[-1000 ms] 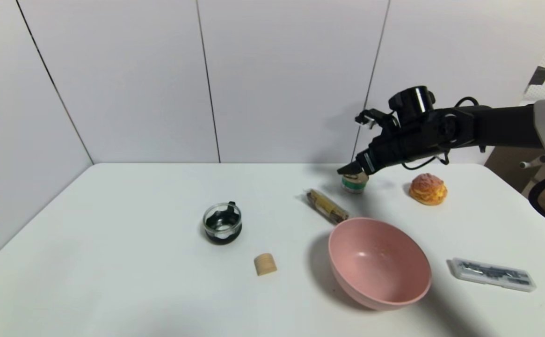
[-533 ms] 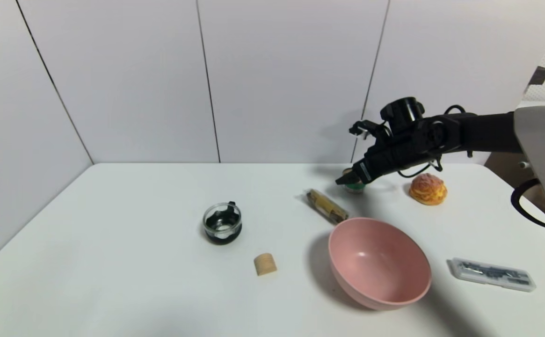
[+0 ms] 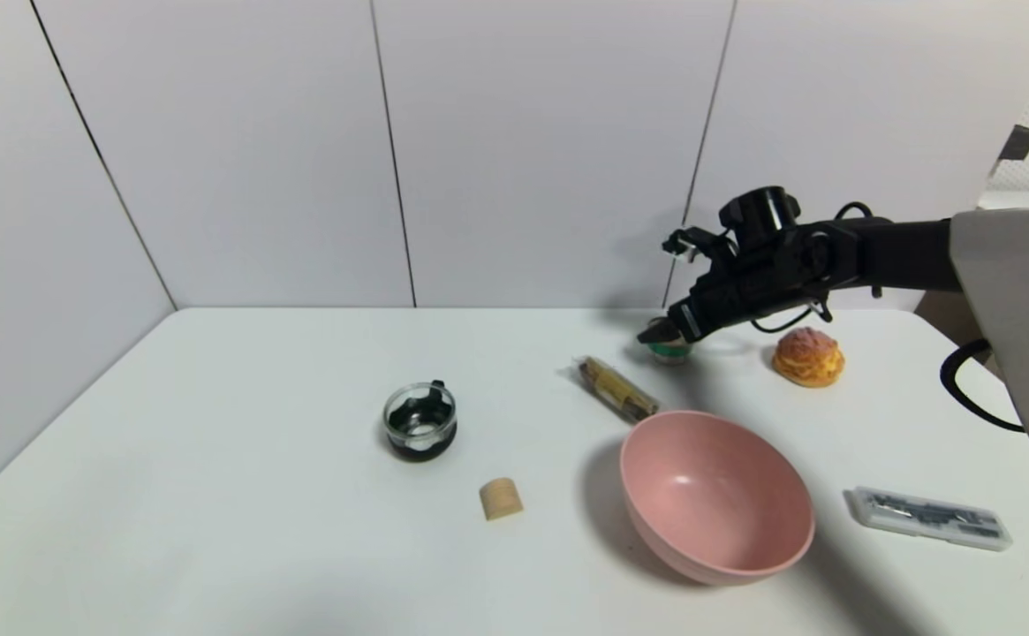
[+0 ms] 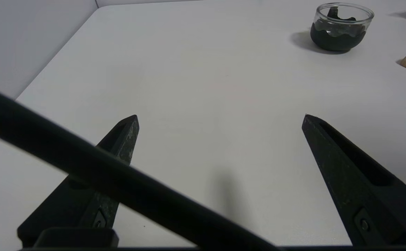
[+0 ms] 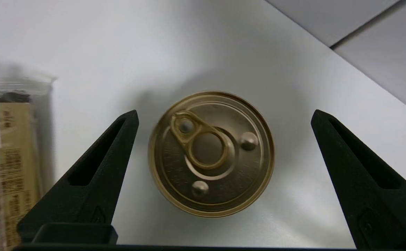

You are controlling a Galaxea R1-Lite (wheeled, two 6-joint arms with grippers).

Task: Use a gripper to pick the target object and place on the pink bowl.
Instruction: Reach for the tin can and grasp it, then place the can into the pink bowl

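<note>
Right gripper (image 3: 658, 335) has dropped since a second ago and now hangs spread wide directly over the tin can (image 3: 670, 352), one finger (image 5: 94, 167) on each side of its gold lid (image 5: 211, 153), neither touching. Can stands upright on the table (image 3: 258, 424), far of the pink bowl (image 3: 715, 495), beside a wrapped snack bar (image 3: 616, 389). Left gripper (image 4: 220, 118) sits parked, fingers apart, at the near left.

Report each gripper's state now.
Left gripper: open, holding nothing.
Right gripper: open, straddling the tin can, not gripping it.
</note>
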